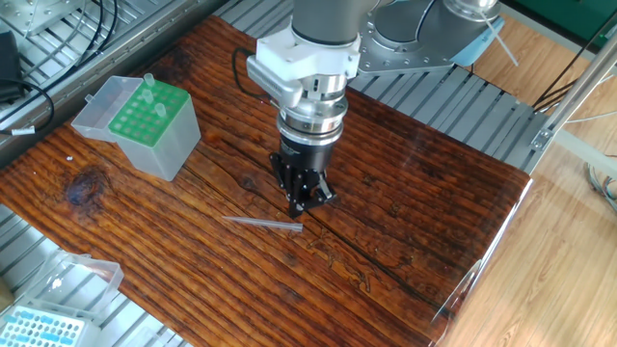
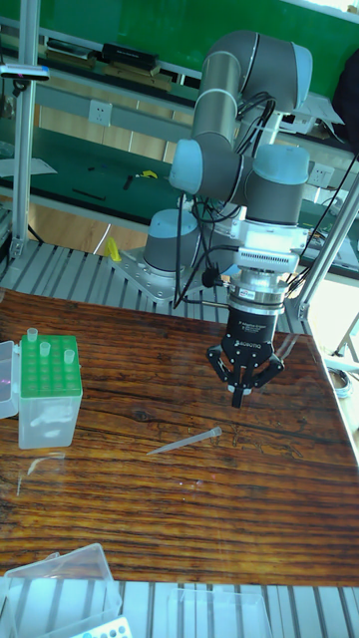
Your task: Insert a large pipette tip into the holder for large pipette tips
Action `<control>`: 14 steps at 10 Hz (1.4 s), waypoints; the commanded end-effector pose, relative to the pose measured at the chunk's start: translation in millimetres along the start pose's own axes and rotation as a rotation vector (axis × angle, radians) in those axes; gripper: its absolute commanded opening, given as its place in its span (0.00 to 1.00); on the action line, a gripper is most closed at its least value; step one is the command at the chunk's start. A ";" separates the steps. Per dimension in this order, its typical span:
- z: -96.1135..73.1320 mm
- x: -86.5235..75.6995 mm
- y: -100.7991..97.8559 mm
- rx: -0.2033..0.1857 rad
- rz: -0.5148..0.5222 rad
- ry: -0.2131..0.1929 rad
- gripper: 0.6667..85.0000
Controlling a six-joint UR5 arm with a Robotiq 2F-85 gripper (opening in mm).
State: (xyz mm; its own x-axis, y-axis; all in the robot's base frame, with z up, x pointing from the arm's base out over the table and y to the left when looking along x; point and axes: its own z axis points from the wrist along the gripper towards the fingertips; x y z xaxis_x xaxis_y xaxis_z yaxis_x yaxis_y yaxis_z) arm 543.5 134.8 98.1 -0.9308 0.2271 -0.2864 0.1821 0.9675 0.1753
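The large pipette tip (image 1: 262,223) (image 2: 185,442) lies flat on the wooden table, alone. My gripper (image 1: 301,207) (image 2: 239,399) hangs pointing down well above the table, a little to the right of the tip's wide end and behind it, not touching it. Its fingers converge to a point with nothing seen between them. The holder for large pipette tips (image 1: 149,120) (image 2: 48,384), with its green hole plate and clear lid open to the left, stands at the table's left. A few tips stick up from its back rows.
A flatter box with a light blue grid top (image 1: 39,328) and a clear lid (image 2: 60,578) sits off the table's near-left corner. Black cables (image 1: 29,92) lie on the metal frame at the left. The table's right edge (image 1: 501,231) has a light wooden surface beyond it.
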 end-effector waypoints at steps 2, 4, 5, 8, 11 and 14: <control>-3.3 -5.6 1.8 -0.010 -0.055 0.006 0.00; 0.5 -5.2 -3.0 -0.001 -0.073 0.006 0.00; -0.3 -7.4 -2.8 0.001 -0.084 0.000 0.00; -0.5 -6.4 1.6 -0.015 -0.094 0.001 0.00; -1.1 -11.5 5.9 -0.026 -0.124 -0.034 0.00; -0.8 -11.2 12.1 -0.043 -0.150 -0.056 0.00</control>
State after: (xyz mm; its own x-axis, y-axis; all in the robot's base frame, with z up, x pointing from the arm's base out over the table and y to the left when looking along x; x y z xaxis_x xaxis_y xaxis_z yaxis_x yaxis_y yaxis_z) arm 553.4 139.3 101.7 -0.9345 0.0993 -0.3419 0.0481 0.9867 0.1551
